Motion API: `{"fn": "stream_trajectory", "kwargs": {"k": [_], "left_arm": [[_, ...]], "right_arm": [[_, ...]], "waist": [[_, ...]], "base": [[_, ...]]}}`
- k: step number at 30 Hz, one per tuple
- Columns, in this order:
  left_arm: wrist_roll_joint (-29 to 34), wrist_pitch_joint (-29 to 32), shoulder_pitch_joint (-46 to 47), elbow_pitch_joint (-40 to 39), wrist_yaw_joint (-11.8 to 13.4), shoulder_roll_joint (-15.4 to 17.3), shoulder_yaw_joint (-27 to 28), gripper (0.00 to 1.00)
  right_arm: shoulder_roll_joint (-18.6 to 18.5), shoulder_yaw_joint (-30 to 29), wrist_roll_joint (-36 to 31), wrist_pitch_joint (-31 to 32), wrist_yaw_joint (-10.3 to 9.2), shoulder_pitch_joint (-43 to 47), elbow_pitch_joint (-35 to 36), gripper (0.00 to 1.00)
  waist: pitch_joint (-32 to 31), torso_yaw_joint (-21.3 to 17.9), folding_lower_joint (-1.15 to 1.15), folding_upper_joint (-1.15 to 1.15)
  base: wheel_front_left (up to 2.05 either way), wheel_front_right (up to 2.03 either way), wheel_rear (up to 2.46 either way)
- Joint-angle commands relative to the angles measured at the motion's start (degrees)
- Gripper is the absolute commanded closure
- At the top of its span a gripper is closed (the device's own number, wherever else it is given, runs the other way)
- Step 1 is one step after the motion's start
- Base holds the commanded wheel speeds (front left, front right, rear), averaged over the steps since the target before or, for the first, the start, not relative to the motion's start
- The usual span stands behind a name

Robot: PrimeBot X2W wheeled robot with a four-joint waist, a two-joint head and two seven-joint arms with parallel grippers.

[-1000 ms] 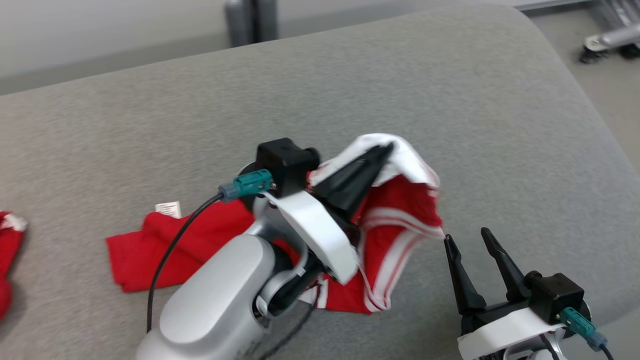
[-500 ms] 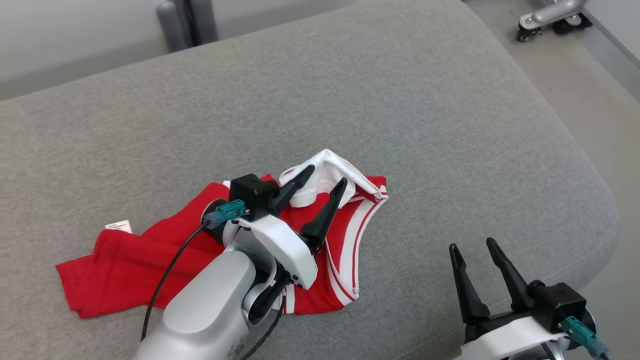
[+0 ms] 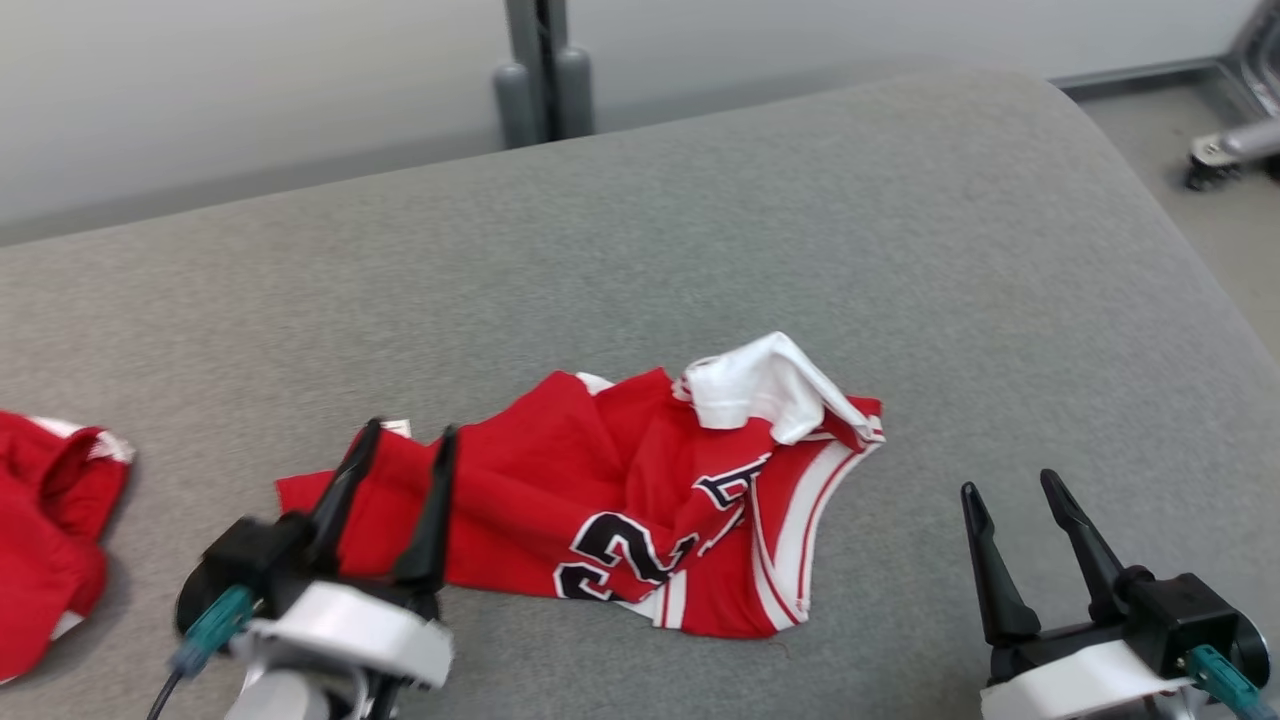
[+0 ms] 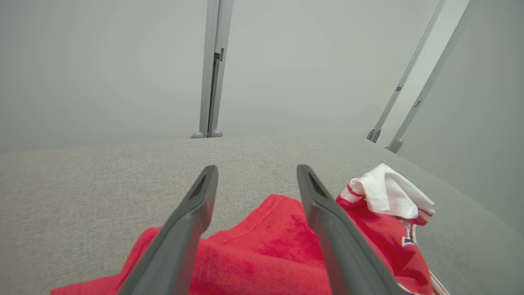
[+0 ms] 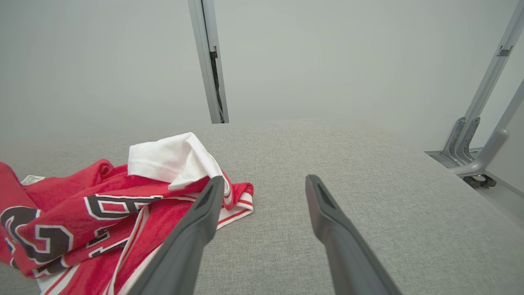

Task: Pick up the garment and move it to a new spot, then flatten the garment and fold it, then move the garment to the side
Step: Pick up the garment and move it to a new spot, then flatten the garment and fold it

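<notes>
Grey fabric-covered surface [image 3: 800,250] with a rounded right end, pale wall and grey upright post [image 3: 540,70] behind it. Near the middle of the surface, crumpled and not flattened: red sleeveless jersey with white stripes and black numbers [image 3: 600,490], with a white part of the cloth [image 3: 765,385] bunched up at its far right corner. Left gripper [image 3: 408,432] at the lower left of the head view, dark fingers [image 3: 345,490] released and spread apart, grasping nothing. Tips over the left end of the jersey, red cloth visible between and behind them in the left wrist view; touching or not, impossible to tell. Right gripper [image 3: 1010,482] at the lower right, fingers also released and empty, well apart from the jersey, over bare surface to the right of its striped edge. Second red garment [image 3: 45,530] at the left border of the head view, apart from the jersey.
</notes>
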State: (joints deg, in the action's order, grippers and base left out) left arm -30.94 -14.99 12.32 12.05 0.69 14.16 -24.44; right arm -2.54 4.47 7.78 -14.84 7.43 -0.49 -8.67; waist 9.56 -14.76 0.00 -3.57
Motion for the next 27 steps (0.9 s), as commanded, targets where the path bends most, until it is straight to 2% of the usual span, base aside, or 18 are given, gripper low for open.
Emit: {"fn": "stream_trajectory", "kwargs": {"k": [1,5,10,13,19,27], "left_arm": [[2.12,-0.25,-4.75,-2.27,0.63,-0.71,4.55,0.00],[5.19,-0.26,-10.73,-4.06,-0.11,-2.41,11.11,0.00],[9.97,-0.26,-16.60,-3.88,-3.05,-5.66,20.07,0.00],[12.80,-0.27,-18.27,-2.66,-4.89,-6.97,23.53,0.00],[16.16,-0.20,-19.67,-0.65,-7.59,-8.54,26.70,0.00],[17.07,-0.21,-19.82,-0.52,-8.21,-9.44,27.19,0.00]], "right_arm": [[-0.38,-1.38,-0.65,-0.32,0.11,1.26,0.41,0.00],[-0.55,-2.80,-1.15,-0.31,0.11,2.15,0.91,0.00],[-0.85,-3.53,-1.52,-0.31,0.11,3.74,0.81,0.00],[-0.85,-3.68,-1.52,-0.32,0.11,4.35,0.53,0.00],[-0.70,-4.29,-1.11,-0.31,0.11,5.15,-0.20,0.00],[-0.50,-4.04,-0.58,-0.31,0.11,5.78,-0.62,0.00]], "waist": [[-2.48,4.00,0.00,0.00],[-3.76,6.98,0.00,0.00],[-5.39,11.47,0.00,0.00],[-6.12,13.65,0.00,0.00],[-7.24,16.22,0.00,0.00],[-8.26,16.39,0.00,0.00]], "base": [[0.00,0.00,0.00],[0.00,0.00,0.00],[0.00,0.00,0.00],[0.00,0.00,0.00],[0.00,0.00,0.00],[0.00,0.00,0.00]]}}
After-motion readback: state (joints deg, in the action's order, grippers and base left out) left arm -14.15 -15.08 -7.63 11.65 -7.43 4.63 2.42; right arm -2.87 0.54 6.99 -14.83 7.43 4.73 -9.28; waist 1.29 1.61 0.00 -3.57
